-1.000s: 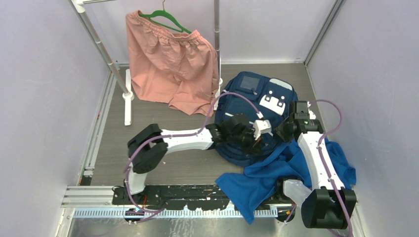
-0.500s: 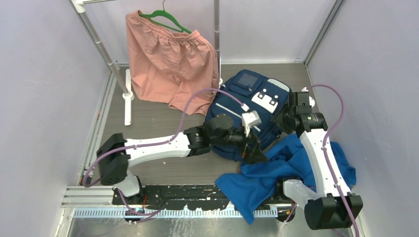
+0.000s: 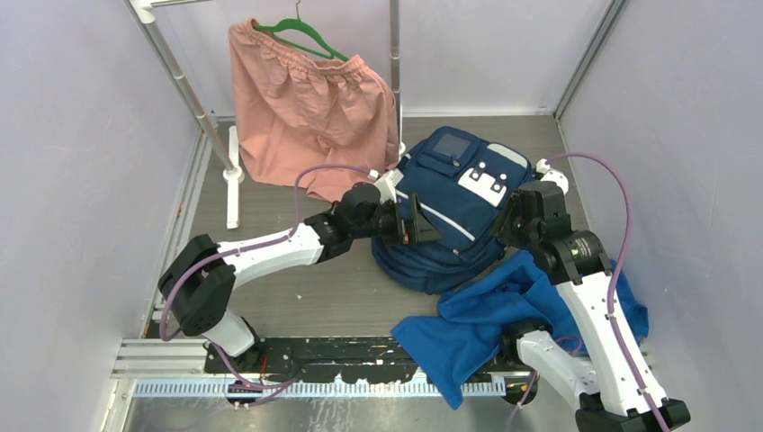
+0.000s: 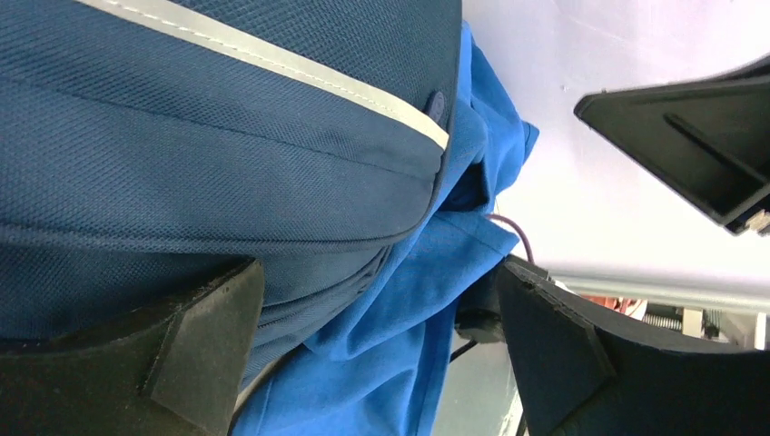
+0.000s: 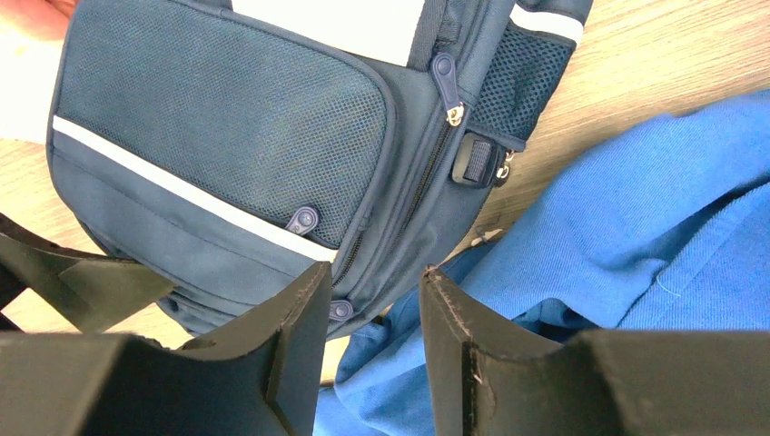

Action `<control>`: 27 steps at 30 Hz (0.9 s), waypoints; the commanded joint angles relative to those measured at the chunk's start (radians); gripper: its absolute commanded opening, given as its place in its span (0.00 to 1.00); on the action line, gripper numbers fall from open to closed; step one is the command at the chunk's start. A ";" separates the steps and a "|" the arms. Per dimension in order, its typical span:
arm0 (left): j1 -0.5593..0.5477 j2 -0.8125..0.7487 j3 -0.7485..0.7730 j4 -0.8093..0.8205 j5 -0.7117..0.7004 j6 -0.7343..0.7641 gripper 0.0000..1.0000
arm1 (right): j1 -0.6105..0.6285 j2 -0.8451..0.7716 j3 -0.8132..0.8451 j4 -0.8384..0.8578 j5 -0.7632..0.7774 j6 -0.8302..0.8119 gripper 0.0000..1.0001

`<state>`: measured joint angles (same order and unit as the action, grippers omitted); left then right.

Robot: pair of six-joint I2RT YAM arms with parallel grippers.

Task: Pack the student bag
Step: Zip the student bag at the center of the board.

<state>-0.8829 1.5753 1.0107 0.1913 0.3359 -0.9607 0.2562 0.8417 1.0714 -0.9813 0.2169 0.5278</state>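
The student bag [image 3: 454, 193], navy with white stripes, lies on the table's back middle, front panel up. My left gripper [image 3: 417, 221] is at its left side, wide open, with nothing between its fingers. In the left wrist view the bag [image 4: 227, 136] fills the top left, with the blue cloth [image 4: 390, 354] showing in the gap of the gripper [image 4: 377, 350]. My right gripper [image 3: 511, 223] hovers at the bag's right edge. In its wrist view it [image 5: 374, 304] stands partly open and empty above the bag's [image 5: 227, 136] zipped edge and the blue cloth [image 5: 636, 227].
A royal-blue cloth [image 3: 490, 319] is spread at the front right, draped over the right arm's base. Salmon shorts [image 3: 310, 108] hang on a green hanger from a metal rack [image 3: 232, 171] at the back left. Purple walls enclose the table.
My left gripper has opened wide and drawn back from the bag's front to its left side. The bag shifted slightly toward the left. The right gripper opened a little and its arm rose.
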 commanded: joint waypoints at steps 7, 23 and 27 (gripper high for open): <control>-0.013 0.016 0.165 -0.333 -0.253 -0.125 1.00 | 0.007 -0.007 -0.015 0.030 0.016 -0.001 0.47; 0.040 0.070 0.282 -0.372 -0.313 -0.162 0.00 | 0.113 0.029 -0.033 0.087 -0.310 -0.186 0.45; 0.082 0.037 0.251 -0.351 -0.294 -0.187 0.00 | 0.262 0.075 -0.056 0.105 -0.142 -0.197 0.43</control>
<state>-0.8547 1.6821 1.2591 -0.1936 0.0677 -1.1492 0.4133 0.8852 1.0328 -0.9344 -0.0231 0.3824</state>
